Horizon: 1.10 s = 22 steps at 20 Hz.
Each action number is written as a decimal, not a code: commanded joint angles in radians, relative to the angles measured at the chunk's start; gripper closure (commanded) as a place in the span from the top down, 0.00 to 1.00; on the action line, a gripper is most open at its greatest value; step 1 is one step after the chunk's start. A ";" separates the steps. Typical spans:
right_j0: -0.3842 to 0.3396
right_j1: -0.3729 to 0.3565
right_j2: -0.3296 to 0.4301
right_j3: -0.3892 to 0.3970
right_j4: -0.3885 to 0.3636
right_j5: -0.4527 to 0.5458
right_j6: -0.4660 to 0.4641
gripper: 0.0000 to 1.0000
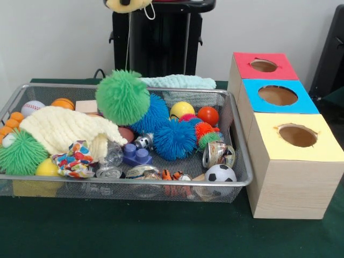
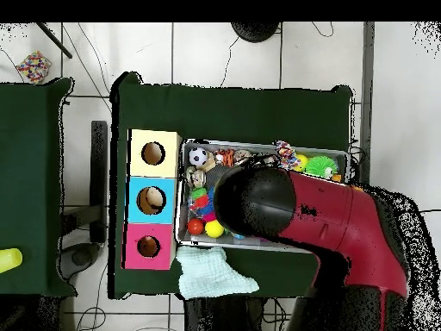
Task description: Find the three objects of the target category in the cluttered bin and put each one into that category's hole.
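A silver wire-mesh bin [image 1: 236,134] filled with toys is seen on the dark green surface [image 1: 134,231], and just beside it stands a wooden box [image 1: 290,177] with three round holes, topped in red [image 1: 263,65], blue [image 1: 278,95] and yellow [image 1: 297,135]. A large fuzzy green pom-pom ball [image 1: 122,97] is seen raised above the clutter, over a fuzzy blue ball [image 1: 174,139] and a cream knitted cloth [image 1: 64,129]. Near the bin's box-side corner a small black-and-white soccer ball [image 1: 220,173] and a crushed metal can [image 1: 217,154] are found; a glossy red ball [image 1: 208,115] and a yellow ball [image 1: 181,109] lie toward the far wall. A pale mint cloth [image 2: 215,274] is spread outside the bin. In the overhead view the bin's middle is covered by the red and black arm [image 2: 301,215]. The gripper is hidden, but a yellow plush toy it holds is seen at the top of the front view.
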 commanded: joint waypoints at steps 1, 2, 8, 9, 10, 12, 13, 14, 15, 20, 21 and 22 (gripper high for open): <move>-0.047 0.078 0.087 0.158 0.027 -0.199 0.012 0.00; -0.045 0.075 0.086 0.167 0.032 -0.201 0.016 0.00; 0.005 0.043 0.035 0.083 0.007 -0.052 0.023 0.00; -0.009 0.081 0.051 0.115 0.013 -0.142 0.037 0.00; -0.026 0.127 0.070 0.143 0.018 -0.239 0.052 0.00; -0.063 0.189 0.114 0.188 0.033 -0.388 0.061 0.00; -0.074 0.198 0.127 0.196 0.042 -0.407 0.056 0.00; -0.062 0.190 0.114 0.188 0.041 -0.371 0.057 0.00; -0.038 0.170 0.087 0.166 0.035 -0.302 0.059 0.00; 0.021 0.120 0.015 0.072 0.014 -0.104 0.045 0.00; 0.011 0.137 0.025 0.082 0.021 -0.140 0.046 0.00; -0.034 0.240 0.082 0.134 0.039 -0.350 0.072 0.00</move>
